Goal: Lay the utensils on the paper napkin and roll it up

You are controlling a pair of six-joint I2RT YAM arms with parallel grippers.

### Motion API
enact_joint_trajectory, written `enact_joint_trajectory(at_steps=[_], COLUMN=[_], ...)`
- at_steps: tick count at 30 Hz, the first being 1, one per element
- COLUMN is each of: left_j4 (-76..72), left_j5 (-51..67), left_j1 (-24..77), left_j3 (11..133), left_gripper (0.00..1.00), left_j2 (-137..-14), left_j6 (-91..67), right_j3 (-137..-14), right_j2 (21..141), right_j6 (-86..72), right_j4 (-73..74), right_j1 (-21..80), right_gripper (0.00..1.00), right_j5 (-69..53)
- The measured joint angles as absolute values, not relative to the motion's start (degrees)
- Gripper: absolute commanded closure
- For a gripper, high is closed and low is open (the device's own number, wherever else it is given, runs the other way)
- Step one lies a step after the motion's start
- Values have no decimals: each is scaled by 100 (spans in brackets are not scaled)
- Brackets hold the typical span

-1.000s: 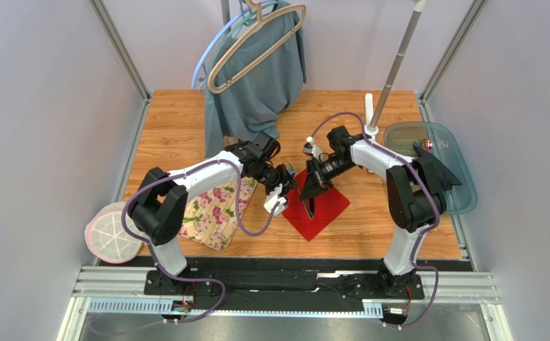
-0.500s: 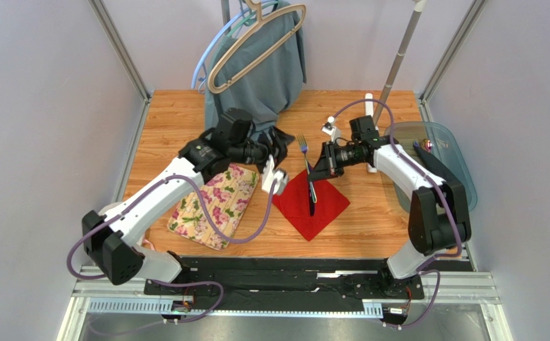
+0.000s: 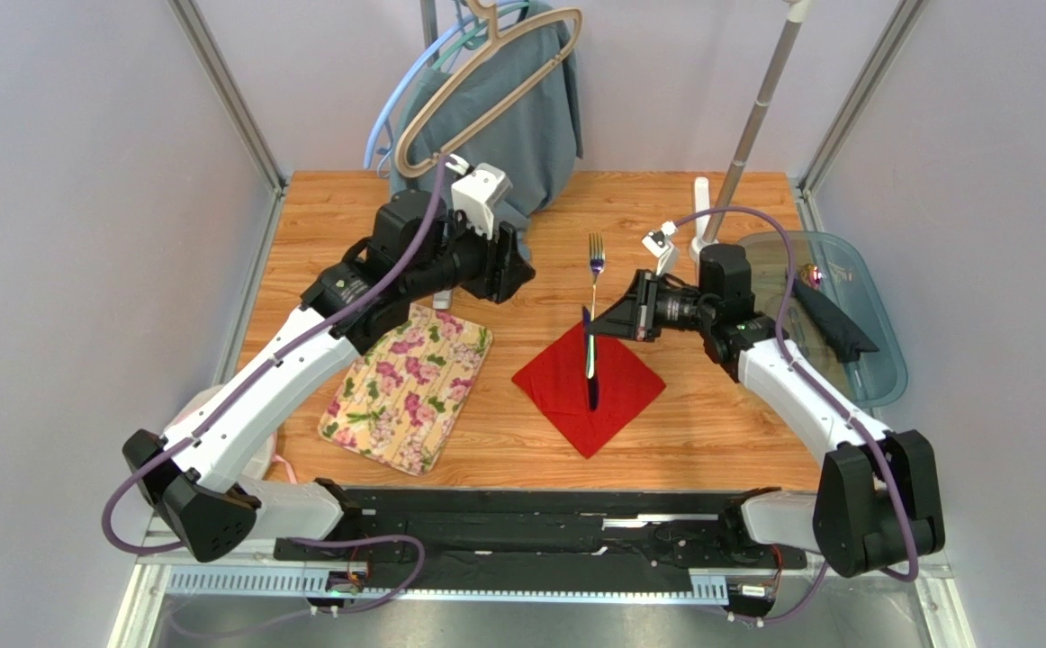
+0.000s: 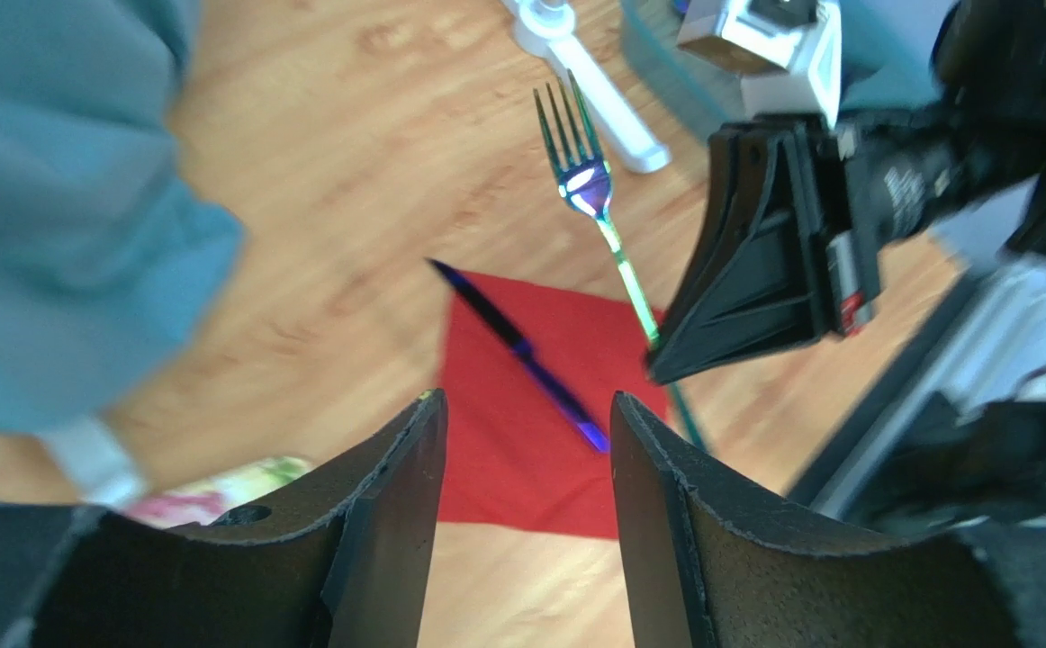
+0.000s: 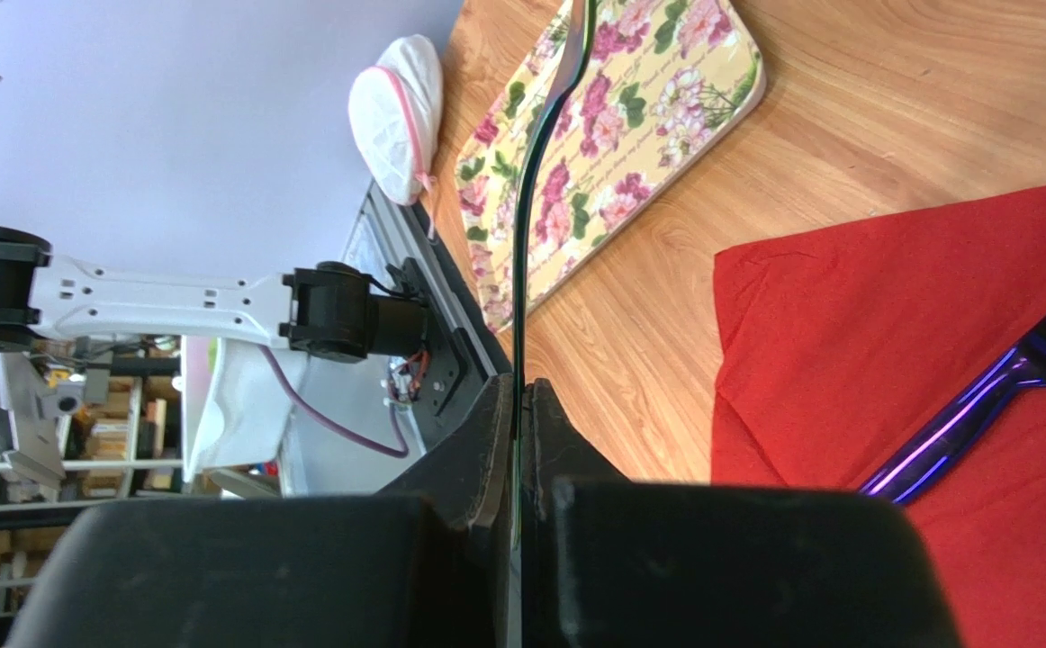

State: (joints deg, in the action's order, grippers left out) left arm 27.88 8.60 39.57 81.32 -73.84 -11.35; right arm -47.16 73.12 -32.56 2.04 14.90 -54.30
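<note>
Left gripper (image 3: 512, 277) withdrawn rearward from red square paper napkin (image 3: 630, 385), jaws wide apart, empty, right gripper (image 3: 606, 321) clamped on thin iridescent metal fork (image 4: 610, 230), well above napkin, blue-purple metal knife (image 4: 522, 354) lying on napkin

A robot lab test cell: plain panel walls (image 3: 69, 203) and aluminium frame posts (image 3: 224, 95) enclose a wooden tabletop (image 3: 339, 230), with a slotted metal rail (image 3: 542, 520) at its near edge.
</note>
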Motion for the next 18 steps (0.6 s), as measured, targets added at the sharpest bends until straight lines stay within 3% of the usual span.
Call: enact_joint_trajectory(at_steps=[9, 18], left_j4=[2265, 2178], left_j5=[1022, 1205], left_j1=[3975, 4117], left_j3=[7992, 8206], left_gripper=[54, 64], left_j2=[-8058, -9111], left_j6=[-3597, -4136], right_j3=[-4447, -4403], right_j2=[7207, 7301], right_j6=[-3935, -4193], right_j4=[-635, -895], right_j1=[1651, 1793], right_gripper=[100, 100], right_j5=[-5437, -5459])
